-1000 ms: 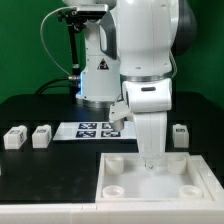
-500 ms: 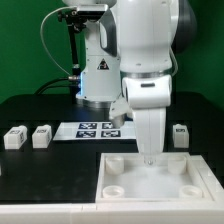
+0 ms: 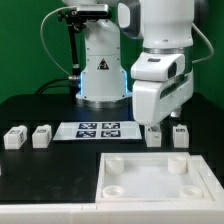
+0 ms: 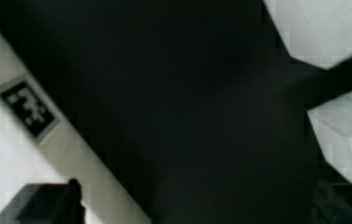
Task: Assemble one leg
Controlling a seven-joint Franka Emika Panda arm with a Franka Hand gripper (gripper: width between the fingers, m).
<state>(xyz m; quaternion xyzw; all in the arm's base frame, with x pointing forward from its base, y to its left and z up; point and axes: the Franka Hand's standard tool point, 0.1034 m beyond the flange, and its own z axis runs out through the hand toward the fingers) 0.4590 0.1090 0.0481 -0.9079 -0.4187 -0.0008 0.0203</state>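
Jaws are tucked under the arm's bulky white hand in the exterior view, and the wrist view is dark and blurred. The gripper (image 3: 153, 124) stands open and has hold of nothing.

The white robot arm (image 3: 160, 60) rises at the back and bends down over a black table (image 3: 40, 108). At the front of the table lies a large white square tray (image 3: 150, 178) with round sockets in its corners. Behind it, toward the exterior view's left of the gripper, the marker board (image 3: 97, 129) lies flat.

The leg (image 3: 153, 136) stands on the table directly beneath the gripper, just behind the tray's back rim. A second leg (image 3: 180, 134) stands near it on the exterior view's right. Two more legs (image 3: 14, 137) (image 3: 41, 134) sit side by side well apart from these, at the exterior view's left.

In the wrist view the tray's edge shows with one tag (image 4: 31, 105) on it. Two pale blurred blocks (image 4: 327, 30) (image 4: 351, 130) across the dark table are probably legs.
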